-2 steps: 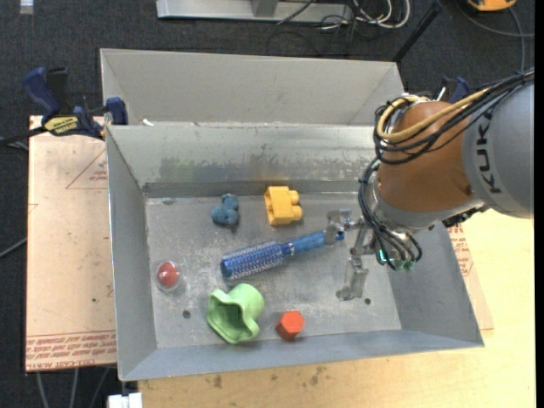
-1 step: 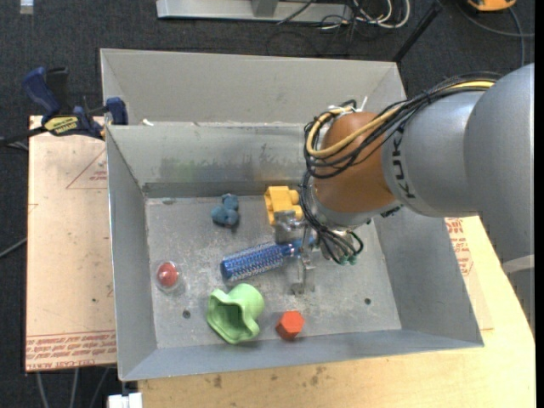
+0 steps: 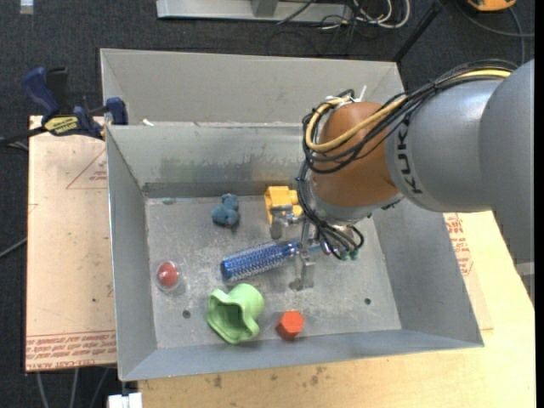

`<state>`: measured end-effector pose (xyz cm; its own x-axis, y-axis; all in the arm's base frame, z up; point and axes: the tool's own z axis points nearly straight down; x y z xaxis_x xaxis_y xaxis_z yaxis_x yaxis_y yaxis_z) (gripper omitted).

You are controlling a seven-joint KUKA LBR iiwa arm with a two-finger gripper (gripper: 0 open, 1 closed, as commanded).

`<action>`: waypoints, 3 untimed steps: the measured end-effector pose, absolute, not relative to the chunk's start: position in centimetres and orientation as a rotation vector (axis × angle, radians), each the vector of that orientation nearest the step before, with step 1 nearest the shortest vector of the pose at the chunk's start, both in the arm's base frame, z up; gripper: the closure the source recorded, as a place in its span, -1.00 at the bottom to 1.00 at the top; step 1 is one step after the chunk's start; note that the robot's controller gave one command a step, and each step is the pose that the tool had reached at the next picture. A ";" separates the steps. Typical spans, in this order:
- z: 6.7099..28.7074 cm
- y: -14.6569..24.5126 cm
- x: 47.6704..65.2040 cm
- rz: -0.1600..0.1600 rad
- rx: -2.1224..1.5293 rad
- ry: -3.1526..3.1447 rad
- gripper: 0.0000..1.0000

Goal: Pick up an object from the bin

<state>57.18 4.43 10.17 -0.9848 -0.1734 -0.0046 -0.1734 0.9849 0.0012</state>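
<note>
Tool [image 3: 303, 267] hangs just right of blue roller [image 3: 255, 262].

**One camera, high over the bin**

A single camera looks down on the grey metal bin [image 3: 127, 245] from above, leaning in from the near side. The far wall shows its broad inner face, and the near rim runs along the bottom. The camera sits close, so the bin takes up most of the view, with dark floor [image 3: 102, 7] beyond it. The arm [image 3: 459, 151] enters from the right.
</note>
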 end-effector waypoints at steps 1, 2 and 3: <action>10.0 4.9 57.5 0.003 -0.217 3.131 -1.00; 6.9 4.8 57.1 0.003 -0.077 3.141 -1.00; 6.9 4.8 57.1 0.004 -0.079 3.140 -1.00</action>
